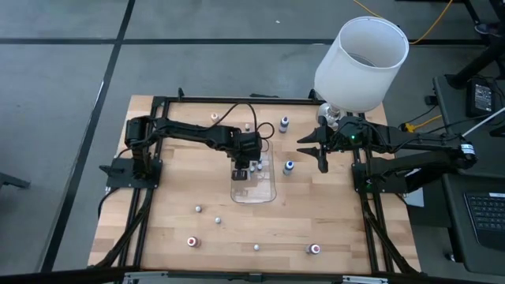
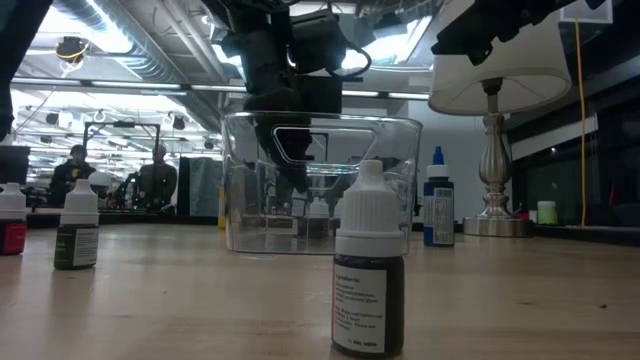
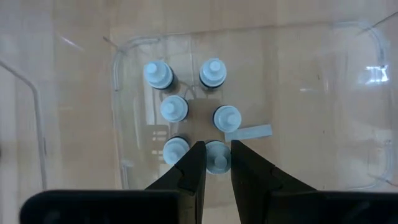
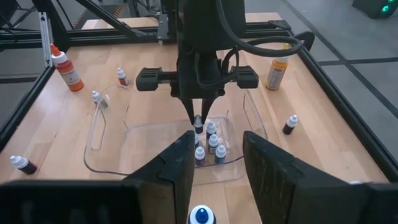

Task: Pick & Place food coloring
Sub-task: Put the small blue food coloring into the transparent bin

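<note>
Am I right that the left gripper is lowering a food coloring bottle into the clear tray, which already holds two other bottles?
Not quite: the clear tray already holds five other bottles, not two. The left wrist view shows them clustered at one end, with the left gripper closed around a sixth food coloring bottle beside them. The rest is right.

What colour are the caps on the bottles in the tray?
Pale whitish-blue caps, clearest in the left wrist view.

No legible text, bottle label (image 2: pixel 362 312) print too small
</note>
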Motion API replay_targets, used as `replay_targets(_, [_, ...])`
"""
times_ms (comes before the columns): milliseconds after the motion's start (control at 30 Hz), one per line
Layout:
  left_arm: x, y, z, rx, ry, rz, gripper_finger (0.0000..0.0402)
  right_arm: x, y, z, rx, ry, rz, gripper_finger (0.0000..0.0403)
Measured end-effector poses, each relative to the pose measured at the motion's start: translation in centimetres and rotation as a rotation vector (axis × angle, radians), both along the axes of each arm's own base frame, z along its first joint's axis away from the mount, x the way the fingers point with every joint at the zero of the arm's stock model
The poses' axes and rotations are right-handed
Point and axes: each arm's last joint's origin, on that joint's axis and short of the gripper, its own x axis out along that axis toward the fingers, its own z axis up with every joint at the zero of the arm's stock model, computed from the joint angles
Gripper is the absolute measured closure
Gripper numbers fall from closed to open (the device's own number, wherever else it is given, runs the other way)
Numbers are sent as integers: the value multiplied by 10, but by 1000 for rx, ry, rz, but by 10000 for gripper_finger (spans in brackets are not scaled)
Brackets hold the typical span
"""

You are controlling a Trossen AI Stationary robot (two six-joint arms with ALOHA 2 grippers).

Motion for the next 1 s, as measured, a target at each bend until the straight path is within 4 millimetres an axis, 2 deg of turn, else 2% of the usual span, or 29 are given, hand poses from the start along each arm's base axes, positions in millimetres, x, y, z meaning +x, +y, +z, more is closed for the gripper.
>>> replay_targets(233, [0,-1,0,7,2,-2,347,0,0,0,0,-1,0,265])
replay_targets(733, [6,0,-19,9,44,14,347,0,0,-1,4,11,-1,265])
replay_targets(1000, [5,0,-18,10,43,19,314,0,0,-1,2,10,0,265])
